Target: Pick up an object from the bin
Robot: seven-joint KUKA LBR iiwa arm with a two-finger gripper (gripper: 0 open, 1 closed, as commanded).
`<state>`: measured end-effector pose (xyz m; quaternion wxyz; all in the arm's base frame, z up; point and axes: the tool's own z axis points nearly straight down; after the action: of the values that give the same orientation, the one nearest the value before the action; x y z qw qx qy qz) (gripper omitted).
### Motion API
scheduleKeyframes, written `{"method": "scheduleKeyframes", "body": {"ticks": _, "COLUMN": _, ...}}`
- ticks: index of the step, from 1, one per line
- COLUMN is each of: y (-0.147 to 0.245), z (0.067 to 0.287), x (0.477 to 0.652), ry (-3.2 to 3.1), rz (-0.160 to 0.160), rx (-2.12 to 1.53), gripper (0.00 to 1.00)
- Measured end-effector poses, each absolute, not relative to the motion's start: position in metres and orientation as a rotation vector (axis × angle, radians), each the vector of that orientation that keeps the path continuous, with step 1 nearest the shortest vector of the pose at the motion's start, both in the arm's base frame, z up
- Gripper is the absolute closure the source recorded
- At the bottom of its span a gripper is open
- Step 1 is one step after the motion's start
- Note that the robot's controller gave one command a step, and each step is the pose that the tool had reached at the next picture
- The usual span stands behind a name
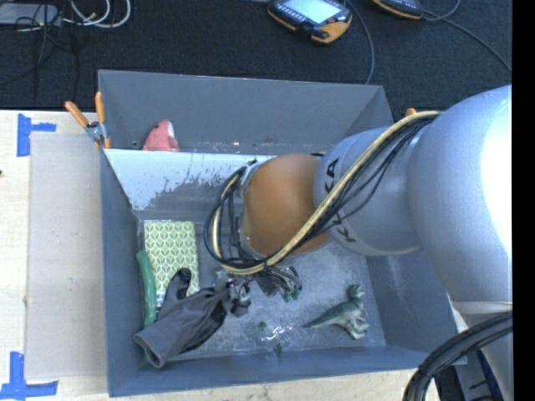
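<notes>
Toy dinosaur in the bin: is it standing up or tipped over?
Tipped over: the toy dinosaur lies on its side on the floor of the bin, its whole profile facing up.

toy dinosaur [341, 313] | green patterned box [170, 247] (lying flat) | pink object [160, 136]

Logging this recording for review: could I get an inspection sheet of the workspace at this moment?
Surface: grey metal bin, floor speckled.
Job's things: dark grey cloth front left; green patterned packet and green strip at left; green toy dinosaur front right; pink thing at back left wall.
Clutter: small green bits on the floor.
Grippers: gripper low mid-bin, beside the cloth's upper end.
Cables: yellow and black cables along the arm.
Surroundings: two handheld controllers and loose cables beyond the bin.
</notes>
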<state>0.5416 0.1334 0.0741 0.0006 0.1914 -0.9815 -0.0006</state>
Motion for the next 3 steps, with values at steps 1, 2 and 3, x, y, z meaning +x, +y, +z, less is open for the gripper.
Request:
{"method": "scheduleKeyframes", "body": {"ticks": 1, "y": 0.133, "z": 0.090, "x": 0.540, "ry": -3.077, "rz": -0.002, "rx": 0.599, "gripper": 1.00}}
{"method": "scheduleKeyframes", "body": {"ticks": 2, "y": 0.134, "z": 0.104, "x": 0.540, "ry": -3.077, "rz": -0.003, "rx": 0.600, "gripper": 1.00}}
{"method": "scheduleKeyframes", "body": {"ticks": 3, "y": 0.134, "z": 0.124, "x": 0.540, "ry": -3.077, "rz": -0.003, "rx": 0.598, "gripper": 1.00}}
